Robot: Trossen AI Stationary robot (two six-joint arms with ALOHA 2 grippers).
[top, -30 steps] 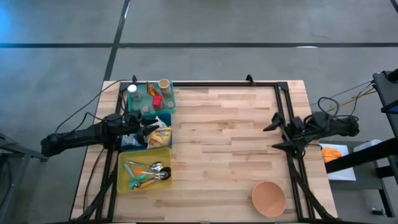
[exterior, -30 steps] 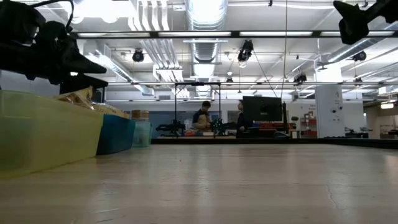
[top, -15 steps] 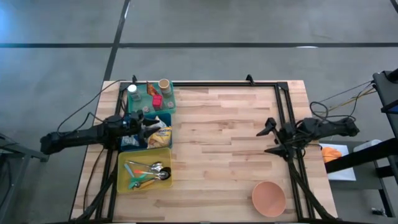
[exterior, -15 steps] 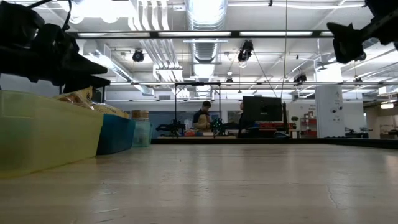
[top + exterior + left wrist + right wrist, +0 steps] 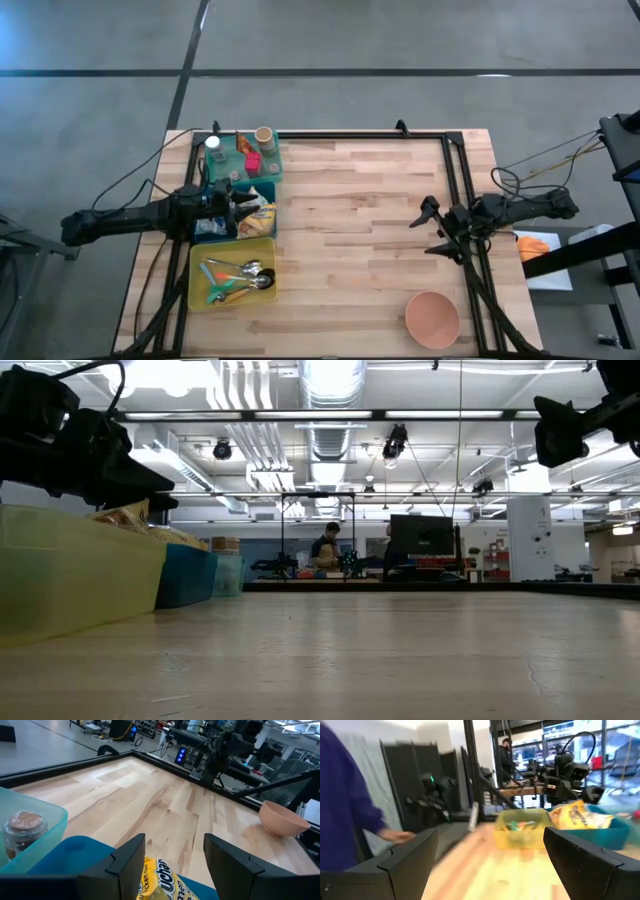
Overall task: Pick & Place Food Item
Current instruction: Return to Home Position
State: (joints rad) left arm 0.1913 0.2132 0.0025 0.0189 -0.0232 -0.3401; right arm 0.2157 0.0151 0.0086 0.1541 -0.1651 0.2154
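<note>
A yellow snack bag (image 5: 260, 214) lies in the blue bin (image 5: 213, 231) at the table's left side; in the left wrist view the snack bag (image 5: 161, 881) shows low between my fingers. My left gripper (image 5: 242, 208) hovers open over that bin, its fingers on either side of the bag's near end, and I cannot tell whether they touch it. My right gripper (image 5: 430, 227) stands open above the table's right side, holding nothing. A pink bowl (image 5: 432, 318) rests on the table near the front right.
A yellow bin (image 5: 232, 272) with utensils stands in front of the blue bin, and a teal bin (image 5: 243, 155) with jars stands behind it. A black frame (image 5: 455, 170) runs around the table. A person's purple sleeve (image 5: 345, 795) shows close by in the right wrist view.
My right gripper has sunk lower and come a little toward the table's left and near edges, staying open. The snack bag lies as before.
</note>
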